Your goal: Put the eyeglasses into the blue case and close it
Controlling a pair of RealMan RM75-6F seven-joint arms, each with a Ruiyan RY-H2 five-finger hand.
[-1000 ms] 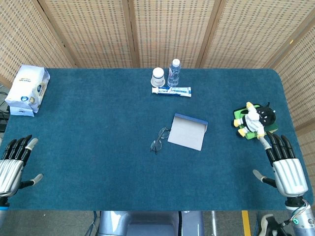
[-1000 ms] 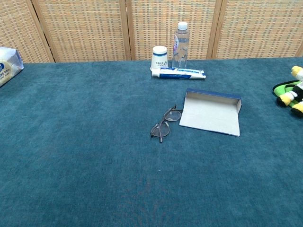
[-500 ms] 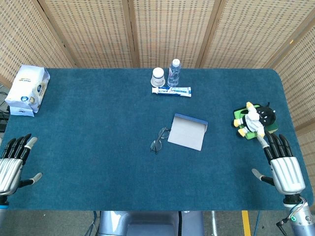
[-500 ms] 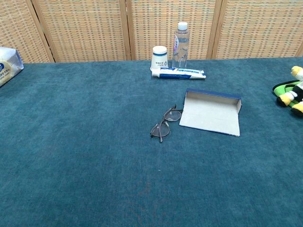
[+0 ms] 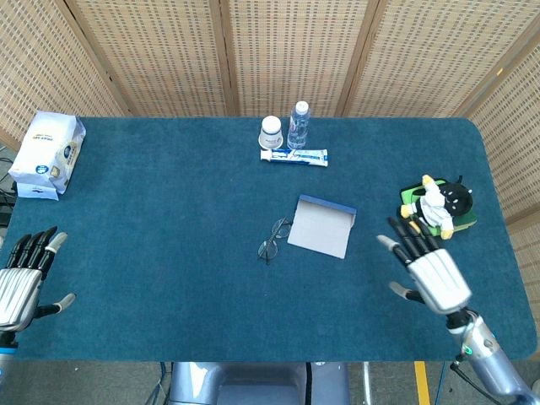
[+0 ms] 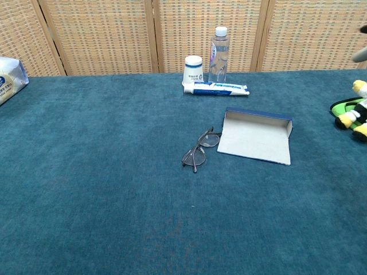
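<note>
**Glasses waiting beside the open case, both hands empty**

The eyeglasses [image 5: 272, 240] are lying on the worktop [image 5: 169, 211] near its middle, just beside the near left corner of the blue case [image 5: 321, 225], close enough that you cannot tell whether they are touching it. They are thin, dark wire frames with clear lenses, resting flat and angled. The case is lying open, its pale lining facing up and its blue edge along the far side, so it is ready to receive them; nothing is in it yet.

Your right hand [image 5: 430, 270] is hovering over the worktop to the right of the case, fingers spread and pointing toward it, holding nothing. That placing suggests you are starting a reach. Your left hand [image 5: 21, 283] is sitting at the near left edge, fingers apart, also holding nothing, well apart from the glasses.

Further out, a cup [image 5: 271, 131] and bottle [image 5: 298, 124] are standing and a toothpaste tube [image 5: 294, 156] is lying at the far side, a plush toy [image 5: 439, 205] at the right, a wipes pack [image 5: 48, 152] at the left.
</note>
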